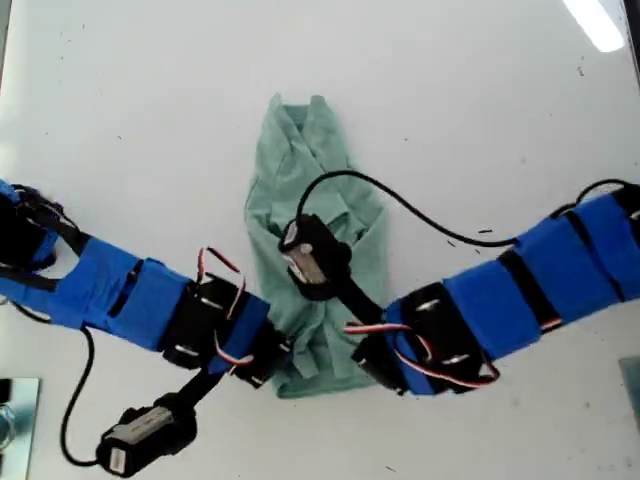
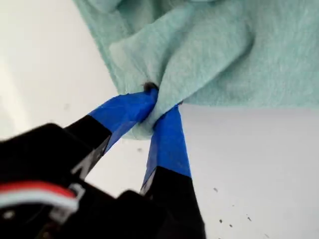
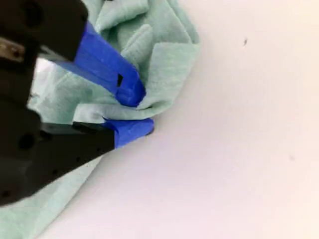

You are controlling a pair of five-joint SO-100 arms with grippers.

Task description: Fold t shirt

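Observation:
The pale green t shirt (image 1: 310,170) lies bunched in a narrow, crumpled strip down the middle of the white table. My first gripper (image 1: 275,362), on the arm from the exterior view's left, is at the strip's near corner on that side. In the first wrist view my first gripper (image 2: 157,102) is shut on a pinched fold of the t shirt (image 2: 224,50). My second gripper (image 1: 368,362), on the arm from the exterior view's right, is at the opposite near corner. In the second wrist view my second gripper (image 3: 137,112) clamps a fold at the edge of the t shirt (image 3: 164,55).
A black cable (image 1: 400,205) loops over the cloth from the second arm. A metallic object (image 1: 15,420) sits at the exterior view's lower left corner. Bare white table (image 1: 480,100) surrounds the shirt.

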